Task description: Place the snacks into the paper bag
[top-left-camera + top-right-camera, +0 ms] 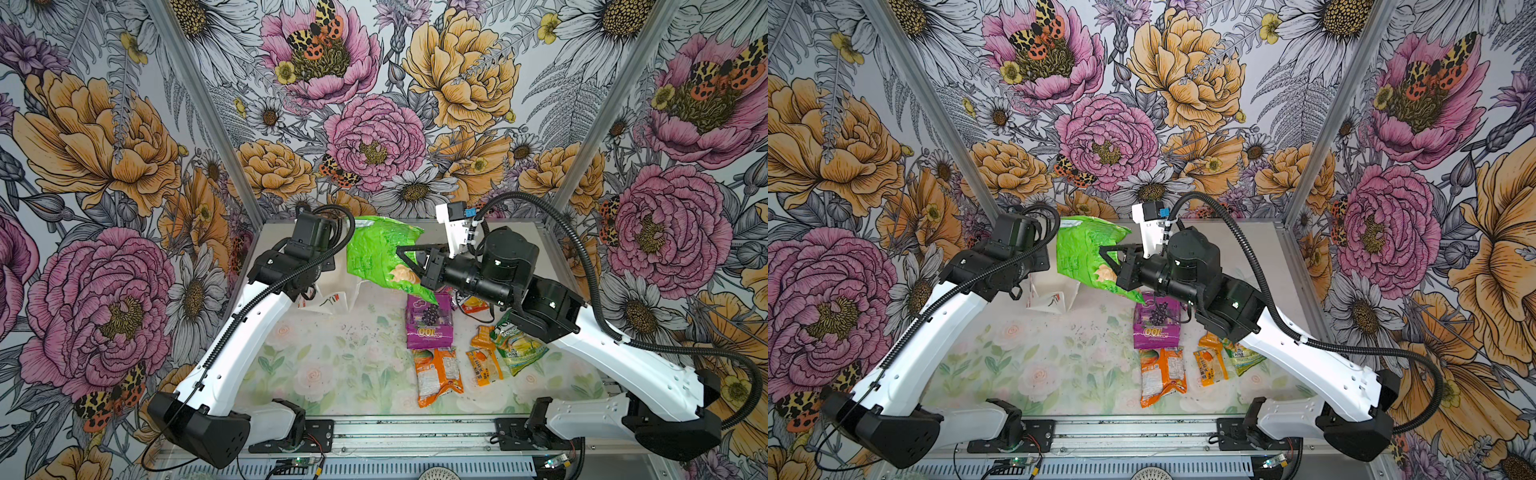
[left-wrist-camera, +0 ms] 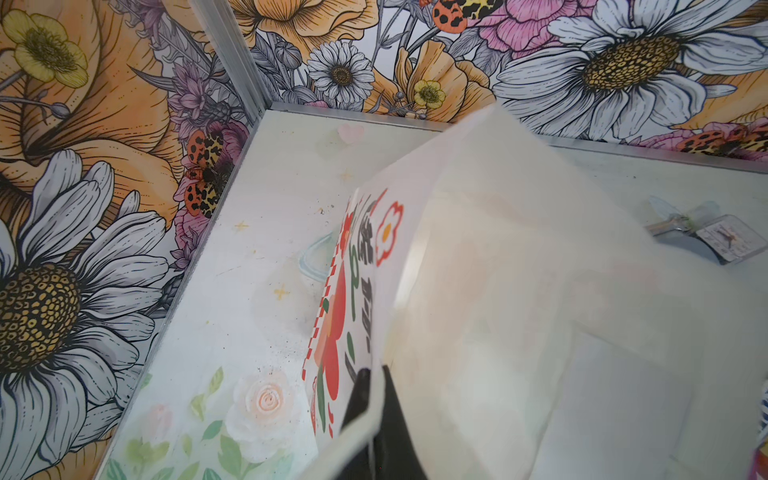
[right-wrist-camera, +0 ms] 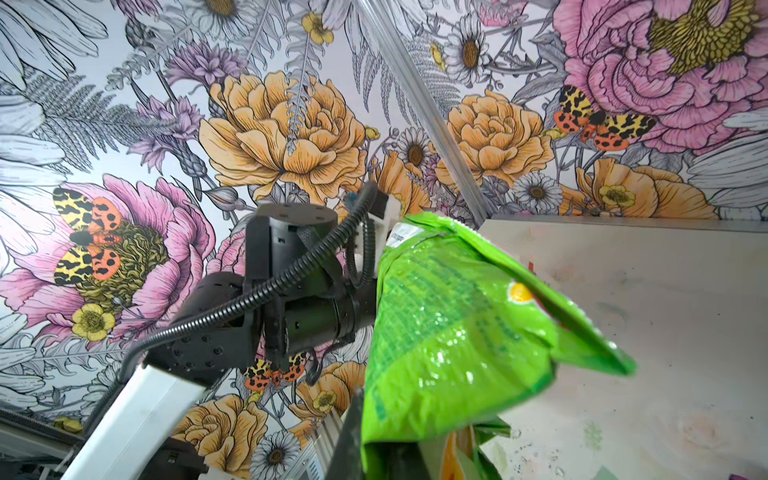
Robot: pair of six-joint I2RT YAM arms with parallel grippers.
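The white paper bag (image 1: 328,300) (image 1: 1050,298) stands at the back left, with its red rose print facing the front. In the left wrist view my left gripper (image 2: 376,399) is shut on the rim of the paper bag (image 2: 478,291). My right gripper (image 1: 402,259) (image 1: 1104,257) is shut on a big green snack packet (image 1: 380,253) (image 1: 1088,253) (image 3: 457,332), held in the air right beside the bag's top. On the table lie the purple grape pouch (image 1: 430,322) (image 1: 1156,322), an orange packet (image 1: 438,370), a small orange one (image 1: 484,365), a green-yellow one (image 1: 517,347) and a red-yellow one (image 1: 473,303).
A grey case with a square tag (image 2: 706,241) lies to the right of the bag near the back edge. Flowered walls and metal corner posts (image 1: 199,108) close the table on three sides. The rose-printed mat (image 1: 332,365) covers the table's front left.
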